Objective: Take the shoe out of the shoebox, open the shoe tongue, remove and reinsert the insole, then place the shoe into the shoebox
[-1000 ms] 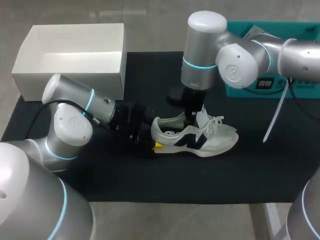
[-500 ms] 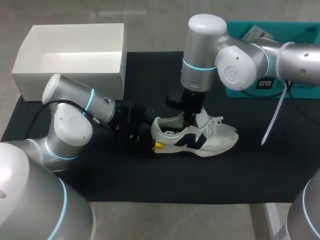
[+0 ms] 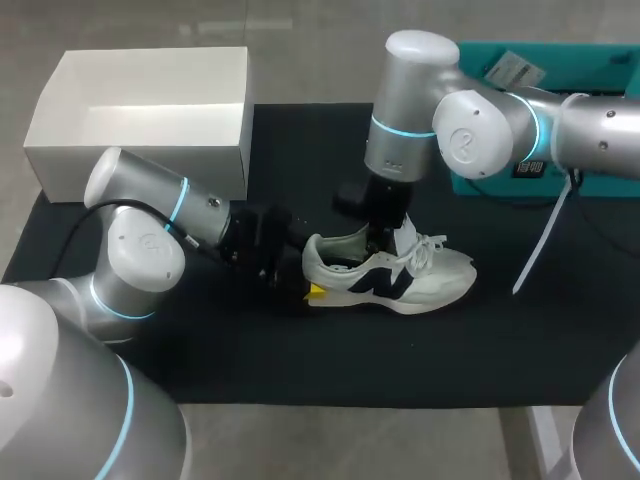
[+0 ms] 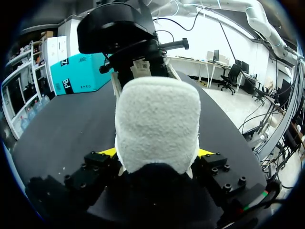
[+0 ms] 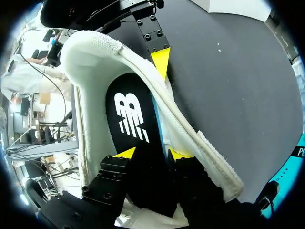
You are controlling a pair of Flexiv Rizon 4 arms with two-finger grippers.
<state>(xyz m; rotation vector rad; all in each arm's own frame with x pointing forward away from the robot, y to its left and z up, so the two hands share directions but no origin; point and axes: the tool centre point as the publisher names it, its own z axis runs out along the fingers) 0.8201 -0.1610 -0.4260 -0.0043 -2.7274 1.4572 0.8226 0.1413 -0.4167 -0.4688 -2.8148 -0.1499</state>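
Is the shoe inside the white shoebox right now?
No, the shoe sits out on the black mat, well apart from the white shoebox.

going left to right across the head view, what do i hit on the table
white shoebox → left gripper → shoe → teal box

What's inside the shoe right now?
A black insole with a white logo sits inside the shoe. The right gripper is in there too, shut on it. The toe end inside is covered from view.
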